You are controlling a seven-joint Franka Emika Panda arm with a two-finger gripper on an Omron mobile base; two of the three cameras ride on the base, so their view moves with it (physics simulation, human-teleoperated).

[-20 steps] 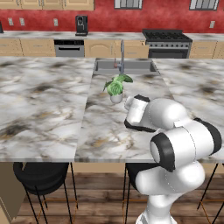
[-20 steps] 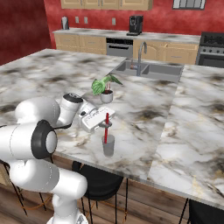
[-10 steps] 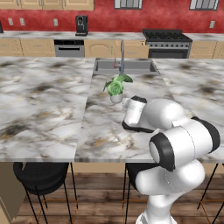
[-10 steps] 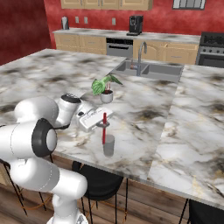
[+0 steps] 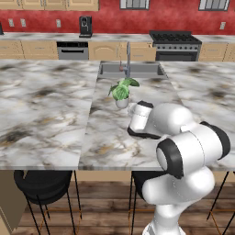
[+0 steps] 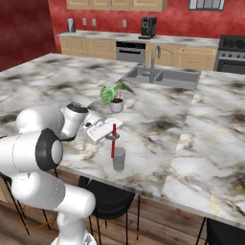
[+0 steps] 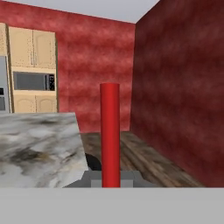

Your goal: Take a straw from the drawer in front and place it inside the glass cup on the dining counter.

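The thin red straw stands nearly upright, and its lower end hangs just left of the greyish glass cup near the front edge of the marble dining counter. My gripper reaches in sideways from the left and is shut on the straw's middle, just above the cup's rim. In the hand view the straw rises straight up between the finger tips, with the counter to its left. In the left base view my own arm hides the cup and straw. The drawer is out of view.
A white pot with a green plant stands just behind my hand. A sink with a faucet lies further back. Black stools sit under the counter's front edge.
My hand has edged slightly left along the counter with the straw still in its grip. The straw's lower end is now just left of the cup.
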